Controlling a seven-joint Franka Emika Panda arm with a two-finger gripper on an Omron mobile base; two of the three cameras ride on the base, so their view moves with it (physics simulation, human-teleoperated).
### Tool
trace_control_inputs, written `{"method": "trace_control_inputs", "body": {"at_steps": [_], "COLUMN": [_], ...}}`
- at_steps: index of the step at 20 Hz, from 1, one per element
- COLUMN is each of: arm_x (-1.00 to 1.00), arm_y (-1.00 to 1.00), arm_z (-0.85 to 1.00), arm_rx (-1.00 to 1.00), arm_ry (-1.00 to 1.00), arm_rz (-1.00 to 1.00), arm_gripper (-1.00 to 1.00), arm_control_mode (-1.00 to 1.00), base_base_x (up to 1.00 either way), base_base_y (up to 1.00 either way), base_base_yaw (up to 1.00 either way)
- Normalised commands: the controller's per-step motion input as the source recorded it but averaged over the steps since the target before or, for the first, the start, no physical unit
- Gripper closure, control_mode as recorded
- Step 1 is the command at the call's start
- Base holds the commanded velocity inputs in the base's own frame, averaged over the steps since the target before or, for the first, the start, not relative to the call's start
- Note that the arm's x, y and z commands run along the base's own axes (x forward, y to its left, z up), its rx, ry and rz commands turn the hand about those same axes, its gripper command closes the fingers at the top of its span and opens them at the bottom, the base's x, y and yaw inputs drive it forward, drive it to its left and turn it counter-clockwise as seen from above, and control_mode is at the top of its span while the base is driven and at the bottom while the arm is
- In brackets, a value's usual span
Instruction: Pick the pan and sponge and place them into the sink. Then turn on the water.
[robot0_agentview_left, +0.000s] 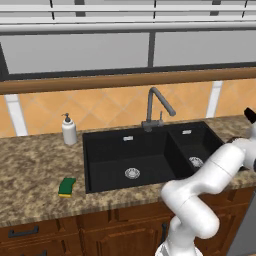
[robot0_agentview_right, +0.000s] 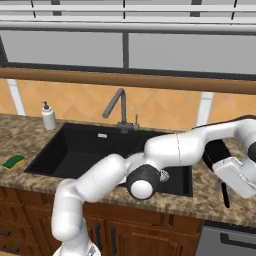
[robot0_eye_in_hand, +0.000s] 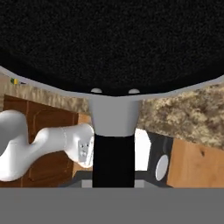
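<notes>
1. Filling the hand view's upper half, the round black frying pan sits close to the lens, its grey-necked black handle running down toward the camera.
2. The claw grips that handle; its tips are visible on either side.
3. Seen from the right base view, the pan is held up above the speckled brown stone bench, right of the black double-basin sink.
4. Left of the sink lies the small green-and-yellow sponge, near a white soap dispenser.
5. Behind the sink stands a dark grey gooseneck faucet.

Open sink basins; faucet and soap dispenser stand behind.
</notes>
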Motion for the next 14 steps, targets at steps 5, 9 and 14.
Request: {"method": "trace_control_inputs", "body": {"at_steps": [5, 9, 14], "arm_x": [-0.44, -0.47, -0.38], "arm_y": [1.00, 1.00, 1.00], "arm_z": [0.09, 0.29, 0.37], "arm_rx": [-0.28, -0.29, -0.35], "arm_ry": [-0.27, -0.24, -0.15], "arm_rz": [0.08, 0.05, 0.04], "arm_gripper": [1.00, 1.00, 1.00], "arm_control_mode": [-1.00, -1.00, -1.00], "base_base_x": [0.00, 0.00, 0.00], "base_base_y": [0.00, 0.00, 0.00], "base_base_yaw": [0.00, 0.00, 0.00]}}
